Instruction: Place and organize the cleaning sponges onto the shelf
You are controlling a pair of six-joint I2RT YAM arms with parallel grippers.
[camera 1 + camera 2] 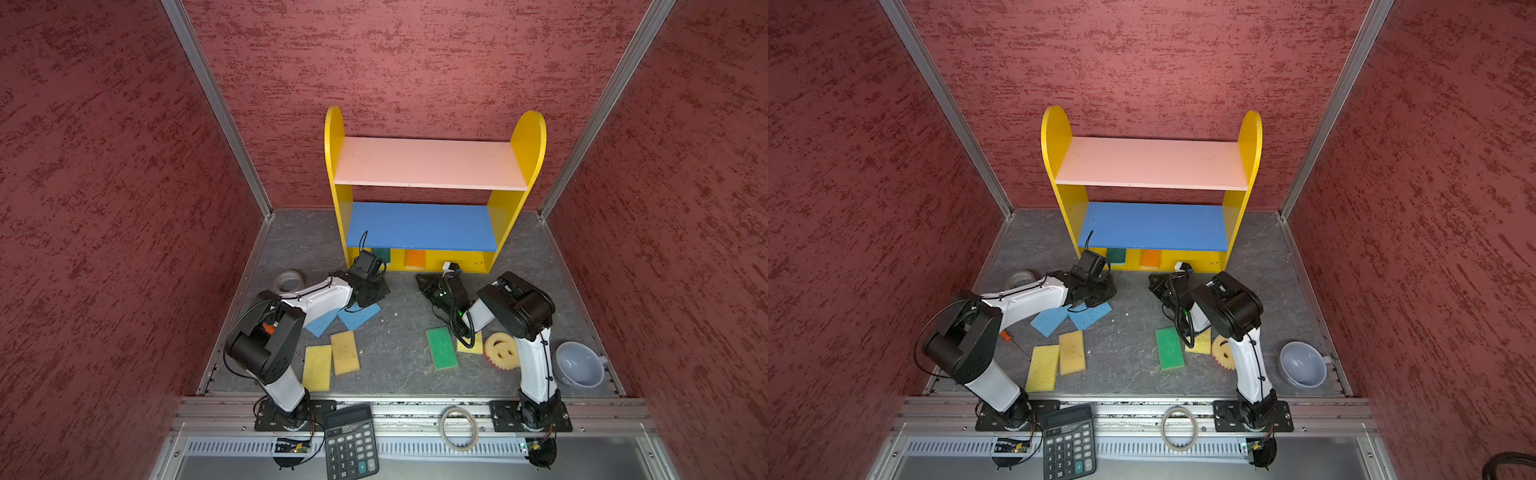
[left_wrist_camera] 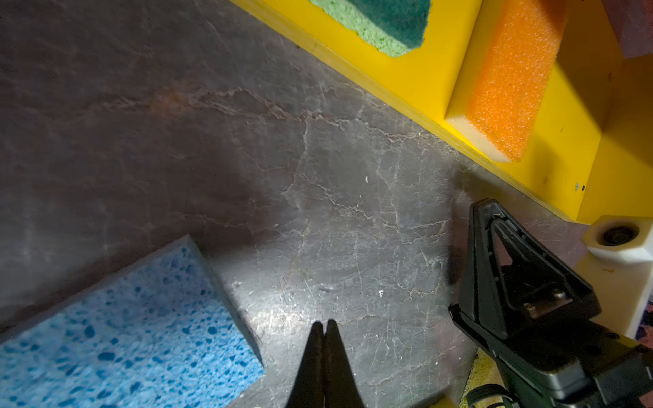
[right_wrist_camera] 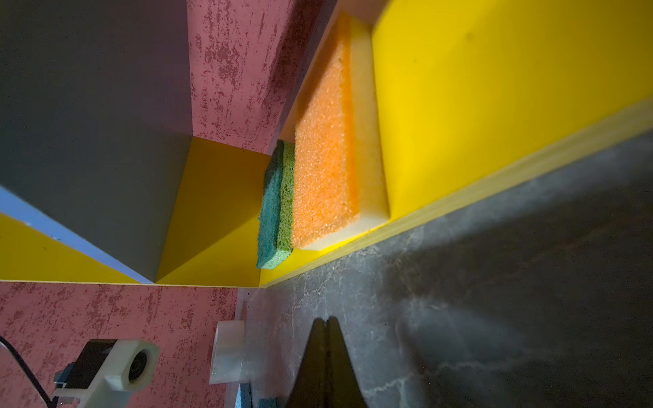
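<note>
The right gripper (image 3: 325, 323) sits over the dark grey tabletop (image 3: 494, 282), jaws pressed together with nothing between them, just on the near side of the shelf (image 3: 494, 106). An orange-topped sponge (image 3: 323, 141) with a white base lies flat on the shelf's yellow bottom board. A green-topped sponge (image 3: 275, 208) lies to its left, towards the side panel. Further left, a translucent tape roll (image 3: 228, 353) stands near the red wall (image 3: 106, 318).
</note>
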